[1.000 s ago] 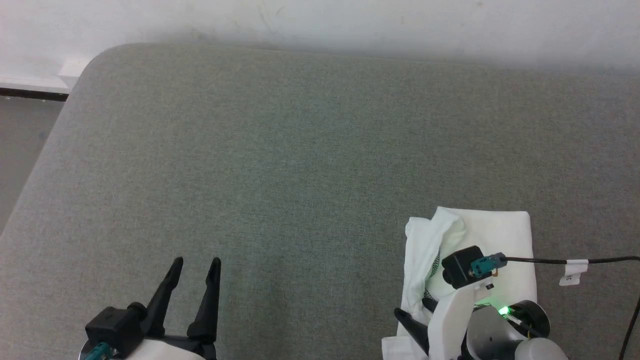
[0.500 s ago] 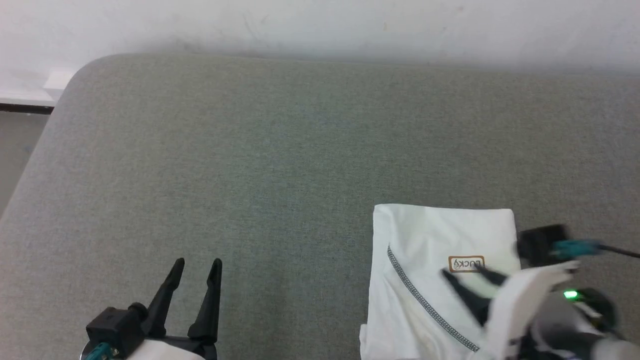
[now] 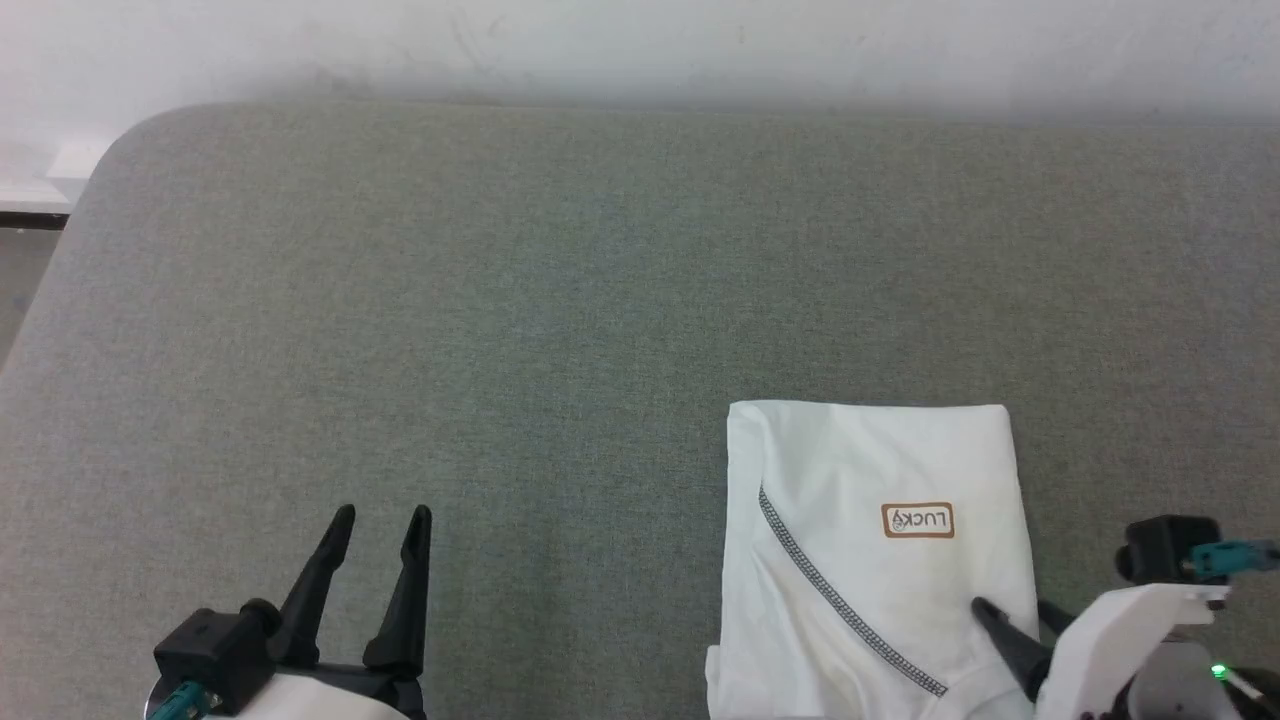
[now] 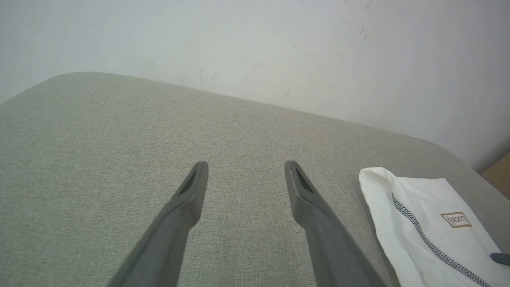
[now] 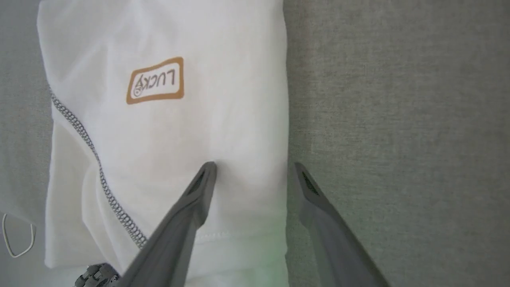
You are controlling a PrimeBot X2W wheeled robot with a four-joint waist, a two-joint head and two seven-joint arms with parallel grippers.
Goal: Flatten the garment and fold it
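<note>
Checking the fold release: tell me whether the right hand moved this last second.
Yes. The right hand has drawn back to the robot's right: it was over the middle of the garment, and now sits at its right edge.

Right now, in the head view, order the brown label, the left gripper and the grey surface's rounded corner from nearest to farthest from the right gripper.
1. brown label, on the garment just ahead of the right gripper.
2. left gripper, off to the left.
3. rounded corner, far left by the wall.
</note>
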